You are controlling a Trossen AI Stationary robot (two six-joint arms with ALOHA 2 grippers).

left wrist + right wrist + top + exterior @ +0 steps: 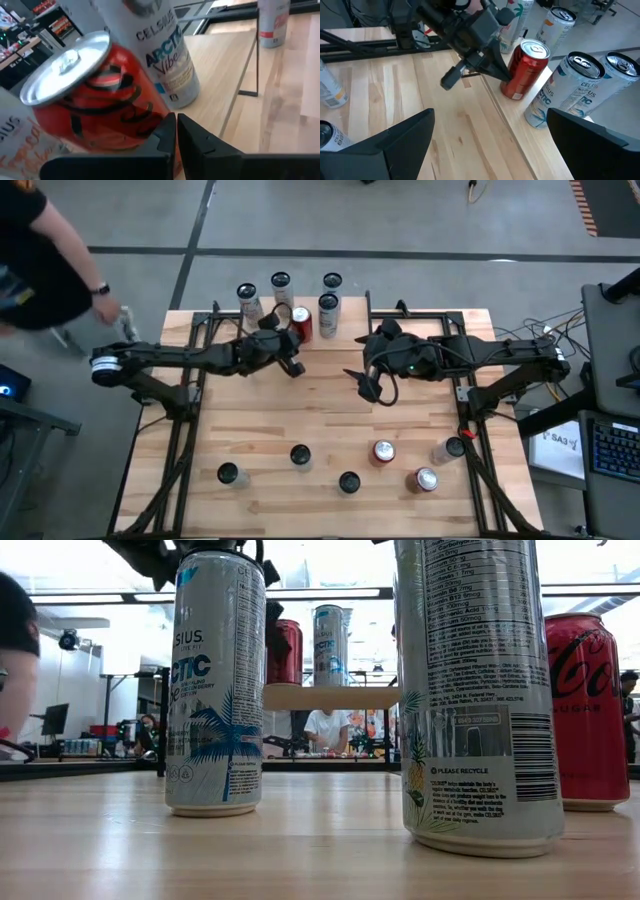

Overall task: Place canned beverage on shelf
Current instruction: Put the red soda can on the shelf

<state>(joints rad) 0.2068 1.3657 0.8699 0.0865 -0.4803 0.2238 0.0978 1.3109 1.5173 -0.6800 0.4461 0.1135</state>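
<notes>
Resting on shelf (517,112), red can (100,107) sits just beyond left gripper (176,131); fingers pressed together, holding nothing. Right gripper (487,137) spread wide, empty, near. Risk: closed fingertips nudging can, toppling it into neighbouring white can (162,50).

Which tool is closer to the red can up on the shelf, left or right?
Left. The left tool is shut and empty right beside the red can on the shelf. The right tool hangs open over the bare middle of the table, well off to the can's side.
</notes>
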